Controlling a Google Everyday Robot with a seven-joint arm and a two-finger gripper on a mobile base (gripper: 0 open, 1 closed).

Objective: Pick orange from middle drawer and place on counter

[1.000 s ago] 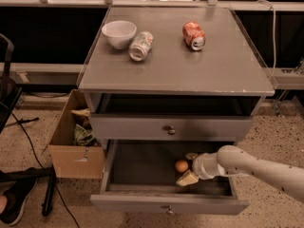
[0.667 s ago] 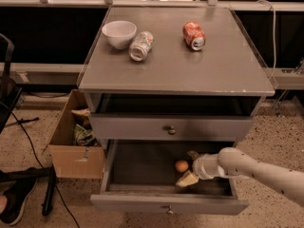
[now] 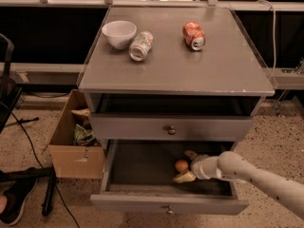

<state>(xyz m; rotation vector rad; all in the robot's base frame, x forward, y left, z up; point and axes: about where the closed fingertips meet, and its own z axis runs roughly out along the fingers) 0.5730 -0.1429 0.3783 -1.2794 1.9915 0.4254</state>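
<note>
The middle drawer point(image 3: 109, 168) stands pulled out, its dark floor showing and its knob point(image 3: 169, 210) on the front wall. The orange point(image 3: 181, 166) lies on that floor, right of the drawer's middle and about halfway between its back and its front wall.

The gripper point(image 3: 185, 166) is inside the drawer too, reaching in from the drawer's right side at the end of a pale arm point(image 3: 259, 176) that crosses over the right wall. Its 2 fingers point(image 3: 185, 177) are spread, 1 toward the drawer's back and 1 toward its front, with the orange between them. I cannot tell whether either finger touches the fruit.

Directly above the drawer is a shut drawer point(image 3: 142, 127) with its own knob. Above that sits the counter point(image 3: 190, 72). On it, far above the drawer's left part, stand a white bowl point(image 3: 119, 33) and a silver can point(image 3: 141, 45) lying on its side. A crushed orange-red can point(image 3: 194, 35) lies above the drawer's right part.

Left of the drawer, on the floor, stands an open cardboard box point(image 3: 71, 153).
</note>
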